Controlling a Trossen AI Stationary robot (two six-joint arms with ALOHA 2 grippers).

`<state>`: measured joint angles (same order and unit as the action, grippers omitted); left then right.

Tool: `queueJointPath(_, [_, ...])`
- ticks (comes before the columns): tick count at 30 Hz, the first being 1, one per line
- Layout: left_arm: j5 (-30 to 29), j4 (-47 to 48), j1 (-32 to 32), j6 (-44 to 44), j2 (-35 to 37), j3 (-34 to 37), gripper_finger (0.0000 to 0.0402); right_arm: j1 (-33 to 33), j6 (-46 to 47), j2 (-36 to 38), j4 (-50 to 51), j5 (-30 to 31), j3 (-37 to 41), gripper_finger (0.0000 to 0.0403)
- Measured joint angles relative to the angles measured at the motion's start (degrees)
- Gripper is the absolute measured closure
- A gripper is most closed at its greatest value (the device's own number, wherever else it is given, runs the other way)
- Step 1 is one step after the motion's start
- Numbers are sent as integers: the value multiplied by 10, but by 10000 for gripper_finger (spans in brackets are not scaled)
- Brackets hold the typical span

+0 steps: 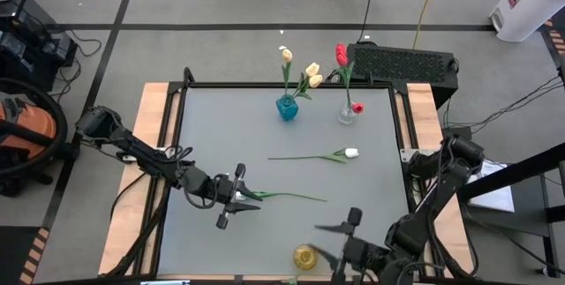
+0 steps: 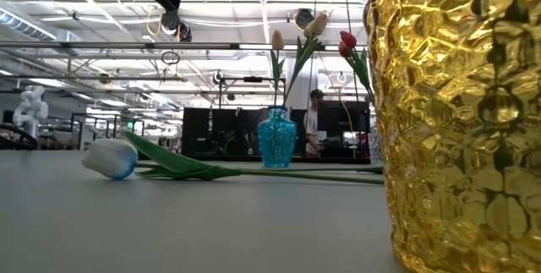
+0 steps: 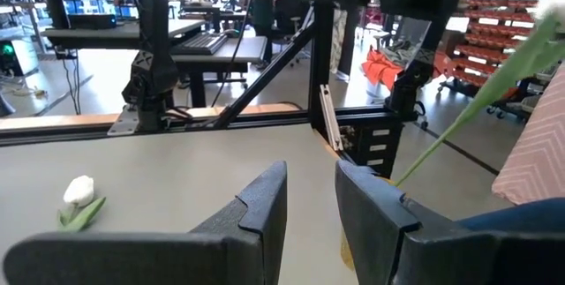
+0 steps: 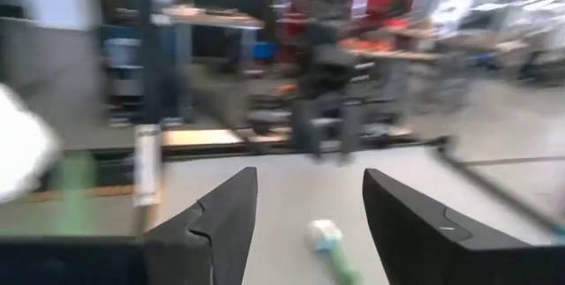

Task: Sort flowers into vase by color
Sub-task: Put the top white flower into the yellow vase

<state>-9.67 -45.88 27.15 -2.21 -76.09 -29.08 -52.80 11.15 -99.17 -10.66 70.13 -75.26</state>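
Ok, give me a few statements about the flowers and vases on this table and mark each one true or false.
1. The blue vase holds cream-yellow tulips. True.
2. The red tulips stand in the gold vase. False: they stand in the clear vase.
3. A white tulip lies flat on the table. True.
4. The right gripper is shut on a flower. False: its jaws are open and empty.
5. The left gripper holds a green stem. True.
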Motion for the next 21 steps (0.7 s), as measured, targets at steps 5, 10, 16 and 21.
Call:
queueJointPath(5, [0, 10, 0, -5, 0, 0, 295, -3, -63, 18, 5, 139, 0, 204])
queueJointPath(10, [0, 21, 1, -5, 0, 0, 295, -1, -157, 38, 9, 198, 0, 204])
queueJointPath(16, [0, 25, 4, -5, 0, 0, 295, 15, -166, 87, 58, 200, 0, 204])
queueJointPath(21, [0, 31, 4, -5, 0, 0, 295, 35, -106, 137, 193, 198, 0, 204])
